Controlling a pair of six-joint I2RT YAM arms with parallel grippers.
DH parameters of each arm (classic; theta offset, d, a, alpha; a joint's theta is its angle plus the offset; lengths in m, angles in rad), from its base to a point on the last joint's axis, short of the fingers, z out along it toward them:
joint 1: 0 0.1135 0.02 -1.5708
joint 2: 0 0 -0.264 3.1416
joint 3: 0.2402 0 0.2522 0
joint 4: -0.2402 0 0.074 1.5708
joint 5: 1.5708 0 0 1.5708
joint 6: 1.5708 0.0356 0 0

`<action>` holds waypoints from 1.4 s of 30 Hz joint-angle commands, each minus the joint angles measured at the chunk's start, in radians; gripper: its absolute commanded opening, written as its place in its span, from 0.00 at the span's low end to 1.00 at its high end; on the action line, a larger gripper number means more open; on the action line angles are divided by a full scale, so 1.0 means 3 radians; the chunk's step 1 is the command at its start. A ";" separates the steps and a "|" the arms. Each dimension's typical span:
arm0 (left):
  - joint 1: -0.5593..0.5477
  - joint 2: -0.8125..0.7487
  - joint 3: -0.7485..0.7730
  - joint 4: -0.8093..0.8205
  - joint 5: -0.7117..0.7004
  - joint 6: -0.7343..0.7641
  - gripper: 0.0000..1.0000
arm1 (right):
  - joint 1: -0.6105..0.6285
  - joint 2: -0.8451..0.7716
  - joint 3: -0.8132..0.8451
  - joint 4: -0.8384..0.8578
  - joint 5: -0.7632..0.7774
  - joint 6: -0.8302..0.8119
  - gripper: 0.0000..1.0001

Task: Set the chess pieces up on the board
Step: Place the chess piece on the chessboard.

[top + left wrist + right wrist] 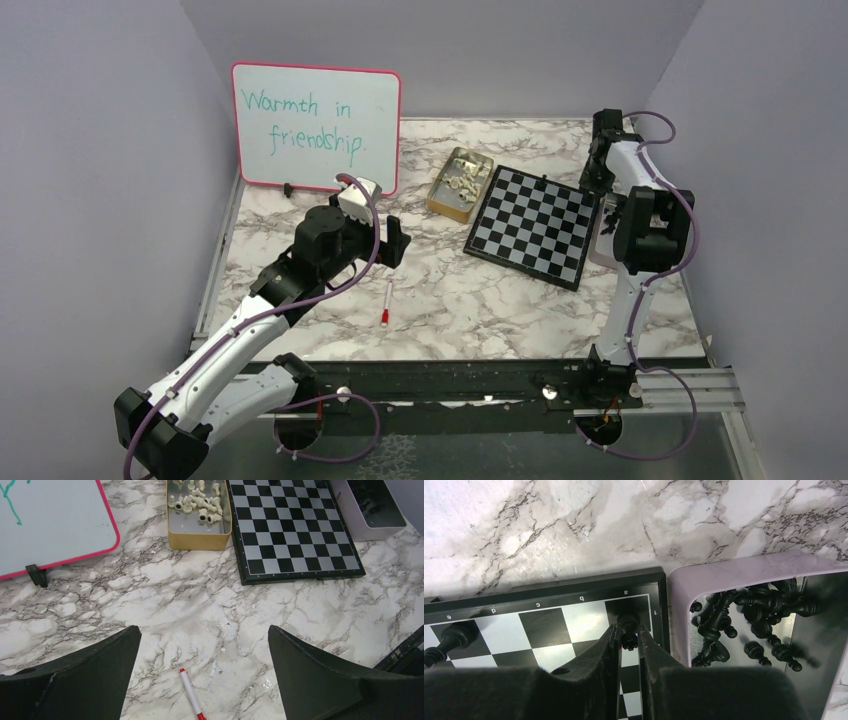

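Note:
The board [535,225] lies right of centre, with its corner [549,625] under my right wrist. My right gripper [628,631] is shut on a black chess piece [628,625], which stands on the dark corner square by the letter a. Another black piece [451,637] stands on the same row near the letter e. More black chess pieces [749,620] lie in a pale tray [724,572] beside the board. Cream chess pieces [197,502] lie in a gold tin [460,182]. My left gripper [204,630] hangs open over bare marble, left of the board.
A white marker with red ends [190,692] lies on the table [450,300] below my left gripper. A pink-framed whiteboard [315,125] with green writing stands at the back left. The grey walls close in on both sides.

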State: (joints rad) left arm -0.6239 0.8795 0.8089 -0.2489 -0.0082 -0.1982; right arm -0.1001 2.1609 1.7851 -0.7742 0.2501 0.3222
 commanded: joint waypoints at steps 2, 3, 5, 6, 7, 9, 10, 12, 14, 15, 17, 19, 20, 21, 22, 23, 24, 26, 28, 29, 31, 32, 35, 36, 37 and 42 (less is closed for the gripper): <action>-0.0012 -0.0038 -0.0030 0.0052 0.0004 0.0017 0.99 | -0.0019 0.0164 0.0099 0.0020 0.0099 -0.0005 0.21; -0.0014 -0.0033 -0.0031 0.0052 0.0008 0.0018 0.99 | -0.0019 0.0177 0.0113 0.0013 0.0108 -0.0005 0.21; -0.0015 -0.0033 -0.0030 0.0052 0.0012 0.0016 0.99 | -0.0018 0.0185 0.0117 0.0014 0.0112 -0.0005 0.21; -0.0015 -0.0034 -0.0028 0.0052 0.0012 0.0019 0.99 | -0.0021 0.0190 0.0118 0.0014 0.0109 -0.0005 0.21; -0.0016 -0.0034 -0.0029 0.0052 0.0008 0.0021 0.99 | -0.0017 0.0191 0.0112 0.0014 0.0104 -0.0005 0.21; -0.0015 -0.0033 -0.0031 0.0052 0.0007 0.0021 0.99 | -0.0017 0.0196 0.0105 0.0009 0.0109 -0.0009 0.21; -0.0017 -0.0033 -0.0029 0.0052 0.0007 0.0021 0.99 | -0.0017 0.0190 0.0099 0.0007 0.0115 -0.0009 0.21; -0.0013 -0.0031 -0.0030 0.0052 0.0007 0.0021 0.99 | -0.0019 0.0184 0.0094 0.0004 0.0119 -0.0010 0.21; -0.0017 -0.0031 -0.0031 0.0052 0.0007 0.0021 0.99 | -0.0019 0.0169 0.0084 0.0002 0.0113 -0.0006 0.24; -0.0014 -0.0028 -0.0030 0.0052 0.0007 0.0021 0.99 | -0.0018 0.0157 0.0086 0.0000 0.0110 -0.0007 0.27; -0.0016 -0.0023 -0.0031 0.0050 0.0004 0.0021 0.99 | -0.0019 0.0121 0.0085 0.0001 0.0076 -0.0006 0.33; -0.0015 -0.0023 -0.0032 0.0055 0.0009 0.0021 0.99 | -0.0016 0.0071 0.0092 0.0019 0.0022 -0.0005 0.36; -0.0013 -0.0026 -0.0031 0.0053 0.0009 0.0021 0.99 | -0.0019 0.0046 0.0113 0.0011 0.0004 -0.0005 0.38; -0.0013 -0.0023 -0.0028 0.0053 0.0012 0.0021 0.99 | -0.0020 0.0017 0.0127 0.0000 -0.0009 -0.0003 0.39; -0.0016 -0.0021 -0.0030 0.0052 0.0013 0.0024 0.99 | -0.0022 -0.0021 0.0129 -0.0005 -0.0020 0.0000 0.40; -0.0016 -0.0026 -0.0030 0.0050 0.0008 0.0026 0.99 | -0.0022 -0.0061 0.0134 -0.0003 -0.0031 0.0000 0.41; -0.0017 -0.0028 -0.0028 0.0048 -0.0001 0.0030 0.99 | -0.0021 -0.0099 0.0132 -0.0006 -0.0037 -0.0005 0.43; -0.0014 -0.0032 -0.0035 0.0047 -0.0023 0.0032 0.99 | -0.0016 -0.0170 0.0160 -0.0054 -0.0031 -0.0006 0.45; -0.0016 -0.0043 -0.0037 0.0047 -0.0029 0.0032 0.99 | -0.0023 -0.0271 0.0145 -0.0085 -0.0012 0.0006 0.45; -0.0016 -0.0043 -0.0037 0.0047 -0.0029 0.0032 0.99 | -0.0024 -0.0333 0.0107 -0.0080 -0.0008 0.0021 0.46; -0.0014 -0.0043 -0.0036 0.0047 -0.0017 0.0032 0.99 | -0.0023 -0.0505 -0.0016 -0.0029 0.0048 0.0034 0.43; -0.0016 -0.0040 -0.0033 0.0047 0.0000 0.0032 0.99 | -0.0021 -0.0582 -0.0085 -0.0006 0.0111 0.0039 0.42; -0.0017 -0.0019 -0.0023 0.0047 0.0022 0.0032 0.99 | -0.0039 -0.0816 -0.0280 0.0069 0.0314 0.0057 0.38; -0.0017 -0.0014 -0.0027 0.0044 0.0023 0.0032 0.99 | -0.0058 -0.0898 -0.0353 0.0108 0.0334 0.0072 0.36; -0.0017 -0.0019 -0.0020 0.0043 0.0022 0.0028 0.99 | -0.0081 -0.0979 -0.0444 0.0160 0.0336 0.0087 0.35; -0.0016 -0.0026 -0.0014 0.0042 0.0024 0.0027 0.99 | -0.0192 -0.1202 -0.0761 0.0365 0.0381 0.0161 0.31</action>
State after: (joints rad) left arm -0.6239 0.8795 0.8089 -0.2489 -0.0086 -0.1978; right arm -0.1276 1.8320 1.6131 -0.7254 0.3092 0.3401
